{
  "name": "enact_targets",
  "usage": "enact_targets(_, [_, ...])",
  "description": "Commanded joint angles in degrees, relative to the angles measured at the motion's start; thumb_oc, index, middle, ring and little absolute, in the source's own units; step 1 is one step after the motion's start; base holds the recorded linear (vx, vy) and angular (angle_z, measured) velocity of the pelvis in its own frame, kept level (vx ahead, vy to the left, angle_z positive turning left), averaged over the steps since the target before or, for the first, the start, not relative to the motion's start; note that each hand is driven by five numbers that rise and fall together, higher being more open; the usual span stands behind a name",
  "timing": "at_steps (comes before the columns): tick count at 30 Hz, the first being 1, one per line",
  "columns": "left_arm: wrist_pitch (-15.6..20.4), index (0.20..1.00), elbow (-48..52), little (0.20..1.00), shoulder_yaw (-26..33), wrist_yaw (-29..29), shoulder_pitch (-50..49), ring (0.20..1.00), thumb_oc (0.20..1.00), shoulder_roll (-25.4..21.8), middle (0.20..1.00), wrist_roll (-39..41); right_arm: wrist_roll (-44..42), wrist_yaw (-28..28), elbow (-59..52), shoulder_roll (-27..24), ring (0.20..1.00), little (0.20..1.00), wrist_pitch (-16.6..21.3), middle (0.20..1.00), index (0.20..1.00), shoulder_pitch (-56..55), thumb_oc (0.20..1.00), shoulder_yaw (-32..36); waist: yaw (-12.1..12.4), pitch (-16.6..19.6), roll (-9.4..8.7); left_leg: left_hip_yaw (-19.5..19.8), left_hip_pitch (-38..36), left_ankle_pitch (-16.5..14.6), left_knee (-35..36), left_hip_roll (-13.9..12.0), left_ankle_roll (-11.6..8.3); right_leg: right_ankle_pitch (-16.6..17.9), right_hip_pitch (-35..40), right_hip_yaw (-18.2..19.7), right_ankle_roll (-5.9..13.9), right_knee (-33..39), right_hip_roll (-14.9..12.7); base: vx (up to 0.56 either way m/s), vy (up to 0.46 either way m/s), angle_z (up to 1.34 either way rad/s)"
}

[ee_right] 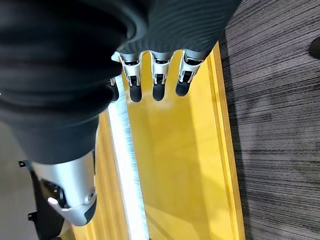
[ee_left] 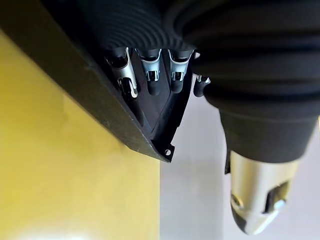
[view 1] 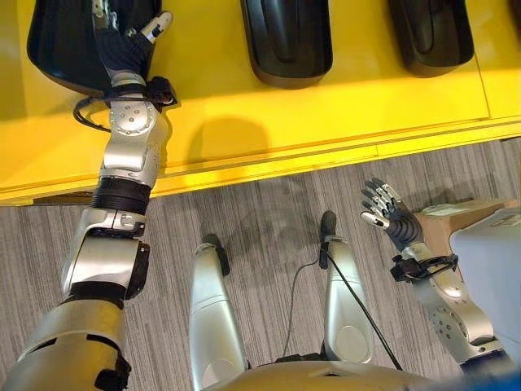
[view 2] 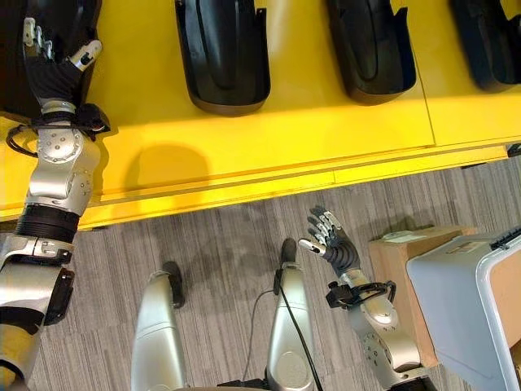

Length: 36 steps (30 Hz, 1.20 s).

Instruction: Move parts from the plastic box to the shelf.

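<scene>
While the left hand [view 1: 122,45] rests relaxed fingers on the black part [view 1: 65,41] lying on the yellow shelf [view 1: 326,114], placing seems nearly done; next the empty, spread right hand [view 2: 334,240] likely returns to the plastic box [view 2: 464,301]

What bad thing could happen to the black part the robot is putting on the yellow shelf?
The left hand rests on the leftmost black part, which lies by the left end of the yellow shelf. Pulling the hand back could drag it askew or toward the shelf edge. The right hand hangs open over the floor beside the grey plastic box; swinging that arm round for the next part might knock it.
</scene>
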<state>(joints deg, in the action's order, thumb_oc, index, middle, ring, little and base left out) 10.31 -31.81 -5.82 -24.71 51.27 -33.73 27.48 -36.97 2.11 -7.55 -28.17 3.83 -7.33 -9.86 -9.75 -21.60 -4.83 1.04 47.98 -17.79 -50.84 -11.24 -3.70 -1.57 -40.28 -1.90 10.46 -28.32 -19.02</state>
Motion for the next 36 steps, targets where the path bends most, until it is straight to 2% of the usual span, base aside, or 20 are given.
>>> enact_targets(1, [-4.0,1.0,-9.7,1.0,0.4,0.4,-7.0,1.0,1.0,2.9,1.0,2.0,-1.4,0.4,-3.9,-2.5,1.0,1.0,1.7,1.0,1.0,-0.9,1.0,2.0,0.2,-1.9,-0.79,-1.7,-1.4,2.7,5.0,1.4,1.49,-9.5,-1.1,0.9,-3.2,-12.9,0.0,0.0,0.0,0.0])
enact_targets(2, [-4.0,1.0,-9.7,1.0,0.4,0.4,-7.0,1.0,1.0,2.9,1.0,2.0,-1.4,0.4,-3.9,-2.5,1.0,1.0,1.7,1.0,1.0,-0.9,1.0,2.0,0.2,-1.9,-0.78,-1.7,-1.4,2.7,5.0,1.4,1.49,-9.5,-1.0,0.9,-3.2,-12.9,0.0,0.0,0.0,0.0])
enact_targets(5, [0.1,1.0,-6.9,1.0,2.8,0.5,-9.8,1.0,1.0,5.8,1.0,13.4,-1.3,-0.4,-3.9,-1.8,1.0,1.0,1.8,1.0,1.0,-0.5,1.0,1.9,0.4,-1.9,-0.65,-1.6,-2.0,2.7,5.3,1.5,1.42,-9.5,-0.7,0.9,-3.25,-12.7,0.0,0.0,0.0,0.0])
enact_targets(7, [1.0,1.0,-6.2,1.0,3.6,0.7,-10.6,1.0,1.0,6.3,1.0,16.1,-1.2,-0.6,-3.9,-1.8,1.0,1.0,1.8,1.0,1.0,-0.4,1.0,1.8,0.5,-1.9,-0.65,-1.7,-2.3,2.7,5.4,1.5,1.38,-9.5,-0.4,0.9,-3.29,-12.6,0.0,0.0,0.0,0.0])
enact_targets(8, [2.4,1.0,-3.7,1.0,4.4,1.0,-11.9,1.0,1.0,7.3,1.0,19.9,-0.8,-0.8,-3.9,-1.4,1.0,1.0,1.8,1.0,1.0,-0.2,1.0,1.7,0.7,-2.0,-0.53,-1.7,-2.6,2.8,5.6,1.5,1.36,-9.4,-0.2,0.8,-3.35,-12.5,0.0,0.0,0.0,0.0])
enact_targets(9, [2.4,1.0,-3.7,1.0,4.4,1.0,-12.0,1.0,1.0,7.3,1.0,20.0,-0.8,-0.8,-3.9,-1.4,1.0,1.0,1.8,1.0,1.0,-0.3,1.0,1.6,0.6,-2.0,-0.53,-1.7,-2.6,2.8,5.6,1.5,1.36,-9.4,-0.1,0.8,-3.35,-12.5,0.0,0.0,0.0,0.0])
enact_targets(10, [4.3,1.0,-0.5,1.0,5.6,1.1,-13.9,1.0,1.0,9.0,1.0,24.6,-0.5,-1.2,-4.1,-1.2,1.0,1.0,1.8,1.0,1.0,0.0,1.0,1.4,0.8,-2.0,-0.43,-1.7,-3.2,2.8,5.8,1.6,1.35,-9.5,0.3,0.8,-3.32,-12.5,0.0,0.0,0.0,0.0])
enact_targets(12, [6.0,1.0,0.9,1.0,6.8,1.1,-14.8,1.0,1.0,10.6,1.0,28.9,-0.5,-1.4,-3.9,-0.9,1.0,1.0,1.7,1.0,1.0,0.3,1.0,1.1,1.0,-1.8,-0.38,-1.7,-3.8,2.9,6.0,1.6,1.29,-9.5,0.8,0.8,-3.33,-12.4,0.0,0.0,0.0,0.0])
enact_targets(16, [7.7,1.0,3.2,1.0,7.8,1.5,-16.3,1.0,1.0,13.1,1.0,33.4,-0.3,-1.9,-3.9,-0.8,1.0,1.0,1.6,1.0,1.0,0.4,1.0,0.7,1.2,-1.5,-0.41,-1.8,-5.3,3.0,6.7,1.6,1.11,-9.2,2.1,0.8,-3.3,-11.7,-0.1,0.0,0.0,0.0])
enact_targets(24, [9.5,1.0,6.7,1.0,7.7,1.4,-16.4,1.0,1.0,14.0,1.0,34.7,0.5,-2.4,-3.8,-0.8,1.0,1.0,1.6,1.0,1.0,1.3,1.0,0.9,1.0,-0.3,-0.34,-1.9,-7.1,3.3,7.6,1.5,0.86,-9.1,3.7,0.8,-3.2,-11.0,-0.1,0.0,0.0,0.0])
enact_targets(29, [10.3,1.0,10.1,1.0,6.8,1.5,-15.0,1.0,1.0,12.9,1.0,34.2,0.7,-2.6,-3.6,-0.8,1.0,1.0,1.7,1.0,1.0,2.1,1.0,1.4,0.9,0.2,-0.05,-1.8,-7.8,3.3,7.8,1.4,0.76,-9.1,4.4,0.9,-3.15,-10.8,0.0,0.0,0.0,0.0])
enact_targets(36, [11.7,1.0,13.0,1.0,5.1,2.3,-8.2,1.0,1.0,6.4,1.0,33.4,0.8,-1.8,-2.7,-1.1,1.0,1.0,2.1,1.0,1.0,3.3,1.0,2.6,0.3,1.3,0.99,-2.0,-9.0,3.2,8.2,1.4,0.66,-9.2,5.0,1.1,-2.96,-10.4,0.0,0.0,0.001,-0.01])
